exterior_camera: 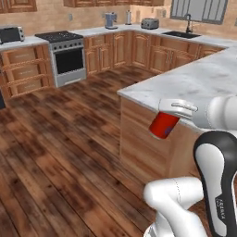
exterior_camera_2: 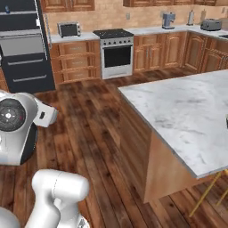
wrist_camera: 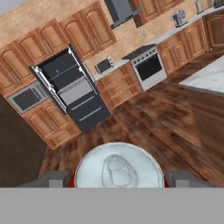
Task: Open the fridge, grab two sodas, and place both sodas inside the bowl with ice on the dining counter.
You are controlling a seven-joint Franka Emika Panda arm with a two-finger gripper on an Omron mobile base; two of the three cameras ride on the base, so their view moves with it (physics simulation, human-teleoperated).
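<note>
The fingers (wrist_camera: pixel 119 178) are clamped on either side of the red soda can (exterior_camera: pixel 163 125), carried in the air beside the marbled tabletop (exterior_camera: pixel 194 81) edge, above the wooden floor (exterior_camera: pixel 60 152). Across the kitchen the black fridge (wrist_camera: pixel 72 89) stands with its doors open.

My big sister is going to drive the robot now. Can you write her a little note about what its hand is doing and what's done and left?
Gripper: jaws shut on the red soda can, carried beside the edge of the dining counter. In the hand view the can's silver top sits between the fingertips.
Fridge: across the room, doors open.
Done: fridge opened, red can picked up.
Left: put this can in the bowl with ice, then fetch the second soda and place it there too.
</note>
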